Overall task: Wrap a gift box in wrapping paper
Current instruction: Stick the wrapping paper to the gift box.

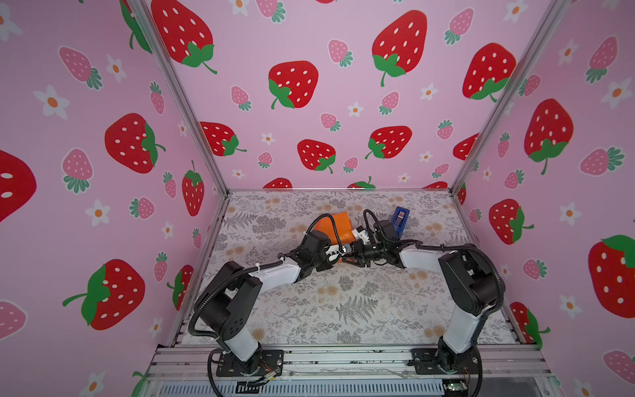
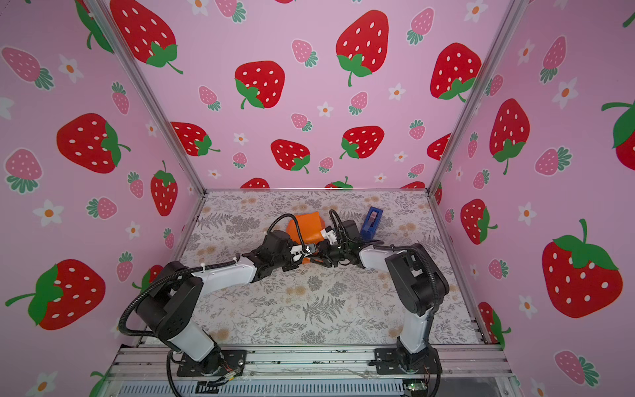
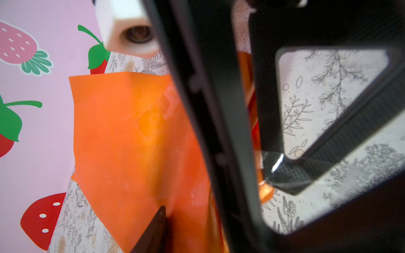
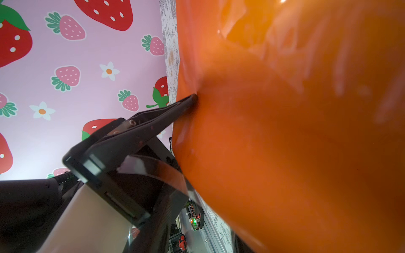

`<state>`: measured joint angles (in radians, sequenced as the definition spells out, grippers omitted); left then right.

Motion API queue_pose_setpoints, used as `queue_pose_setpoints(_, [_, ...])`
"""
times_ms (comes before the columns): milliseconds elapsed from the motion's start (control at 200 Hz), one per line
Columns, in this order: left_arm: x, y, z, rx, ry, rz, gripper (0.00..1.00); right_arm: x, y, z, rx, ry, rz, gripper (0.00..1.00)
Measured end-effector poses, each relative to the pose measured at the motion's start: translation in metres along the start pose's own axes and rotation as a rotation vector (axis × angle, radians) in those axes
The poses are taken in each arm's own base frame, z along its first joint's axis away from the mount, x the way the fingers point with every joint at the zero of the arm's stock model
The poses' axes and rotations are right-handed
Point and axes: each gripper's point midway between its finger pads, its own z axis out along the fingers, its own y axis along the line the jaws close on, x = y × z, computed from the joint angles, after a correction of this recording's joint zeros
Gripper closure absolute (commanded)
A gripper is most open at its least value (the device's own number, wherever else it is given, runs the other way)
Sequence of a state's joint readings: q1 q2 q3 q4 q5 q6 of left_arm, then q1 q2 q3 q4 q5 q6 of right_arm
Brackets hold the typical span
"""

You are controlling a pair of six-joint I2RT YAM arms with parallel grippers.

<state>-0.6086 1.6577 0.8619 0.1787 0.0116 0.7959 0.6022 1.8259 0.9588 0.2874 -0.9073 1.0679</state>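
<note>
Wrapping paper: we see the glossy bright orange sheet of wrapping paper (image 1: 338, 225) bunched into a rumpled bundle near the middle of the grey floral tabletop (image 1: 343, 302), at 12 o'clock from the 2 end effectors.
Left end effector: the black left end effector (image 1: 338, 256) reaches in from 7 o'clock to the paper's near edge. In the right wrist view 1 of its fingers (image 4: 153, 122) presses its tip into the paper (image 4: 285, 131) and dents it. The other finger is hidden, so we cannot tell whether it is clenched.
Right end effector: the black right end effector (image 1: 355, 259) comes in from 5 o'clock, tip to tip with the left. In both top views its jaws stand apart, released.
Clear tape: a strip of clear tape (image 4: 153, 166) curls just beside the pressing finger.
Tape dispenser: the narrow blue tape dispenser (image 1: 400, 220) stands at 3 o'clock of the paper, near it.
</note>
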Motion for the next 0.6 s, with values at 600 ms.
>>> queue_pose_setpoints(600, [-0.003,0.000,0.001,0.007,-0.012,-0.005,0.61,0.003,0.006,-0.015,0.028,-0.065,-0.061,0.51])
